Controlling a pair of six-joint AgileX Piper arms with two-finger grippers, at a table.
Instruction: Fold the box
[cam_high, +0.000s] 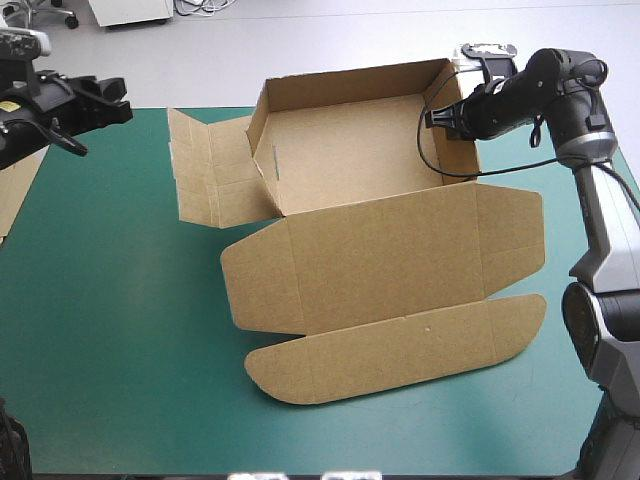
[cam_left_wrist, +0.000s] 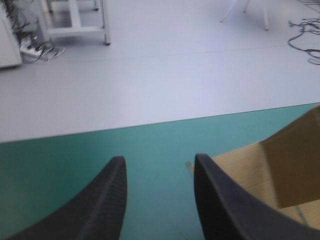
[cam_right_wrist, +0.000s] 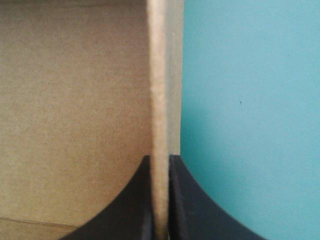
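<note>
The brown box (cam_high: 350, 150) stands as an open tray at the back middle of the teal-green table, its far and right walls raised. Its lid (cam_high: 390, 265) lies flat toward the front, and a side flap (cam_high: 210, 165) is spread out on the left. My right gripper (cam_high: 462, 110) is at the tray's right wall. In the right wrist view that gripper (cam_right_wrist: 160, 162) is shut on the wall's upright edge (cam_right_wrist: 159, 90). My left gripper (cam_left_wrist: 160, 167) hangs open above the table's left back corner, apart from the box, whose corner (cam_left_wrist: 280, 170) shows beside it.
More brown board (cam_high: 15, 195) shows at the table's left edge. Bare teal-green cover (cam_high: 110, 330) lies to the left and in front of the lid. The table's far edge runs just behind the tray.
</note>
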